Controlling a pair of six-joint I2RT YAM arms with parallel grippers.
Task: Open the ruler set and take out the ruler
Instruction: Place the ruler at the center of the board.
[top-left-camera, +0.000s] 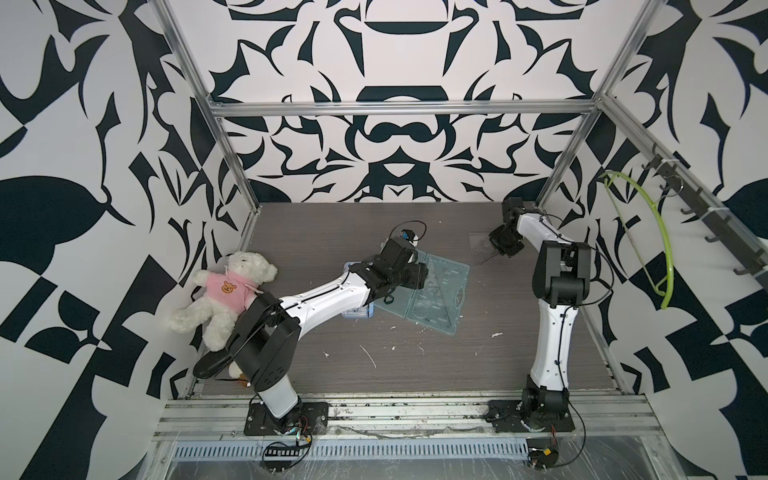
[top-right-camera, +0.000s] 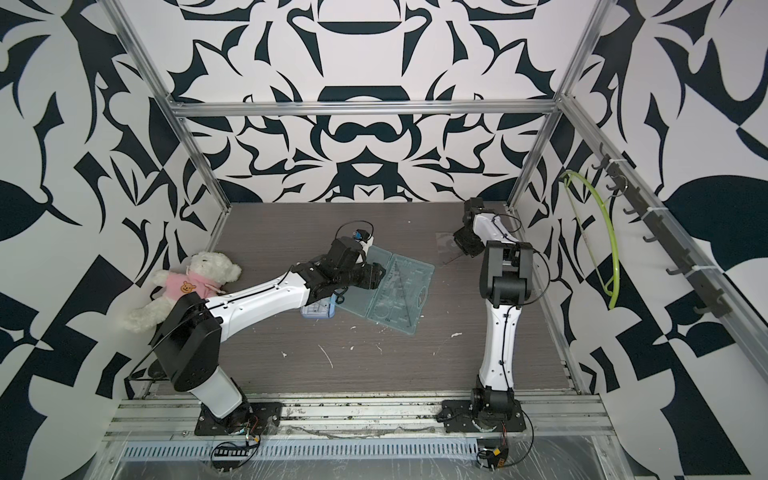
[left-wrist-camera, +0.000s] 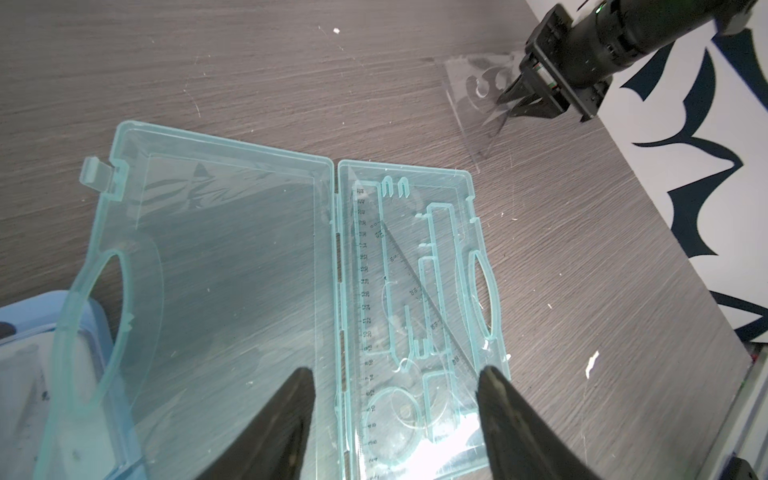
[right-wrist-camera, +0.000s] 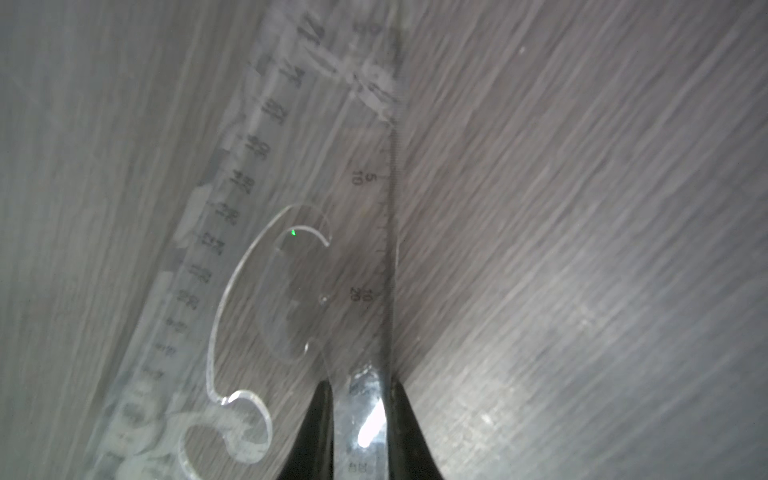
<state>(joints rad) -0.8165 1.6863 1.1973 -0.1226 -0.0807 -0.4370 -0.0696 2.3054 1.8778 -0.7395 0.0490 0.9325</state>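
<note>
The ruler set (top-left-camera: 436, 291), a clear teal case, lies open on the table in both top views. Its lid (left-wrist-camera: 228, 270) is folded flat beside its base (left-wrist-camera: 465, 232). A straight scale (left-wrist-camera: 365, 291) and a clear triangle (left-wrist-camera: 415, 291) lie in the base. My left gripper (left-wrist-camera: 397, 370) hovers open over the case's hinge, fingers apart with nothing between them. At the back right, my right gripper (right-wrist-camera: 361, 415) is shut on one edge of a clear ruler (right-wrist-camera: 291, 270) with a curved cut-out, held tilted low over the table (top-left-camera: 480, 243).
A white teddy bear in a pink shirt (top-left-camera: 226, 291) lies at the left wall. A pale blue box (top-left-camera: 355, 311) sits under the lid's edge and my left arm. A green hanger (top-left-camera: 648, 241) hangs on the right wall's hook rail. White scraps dot the table's front.
</note>
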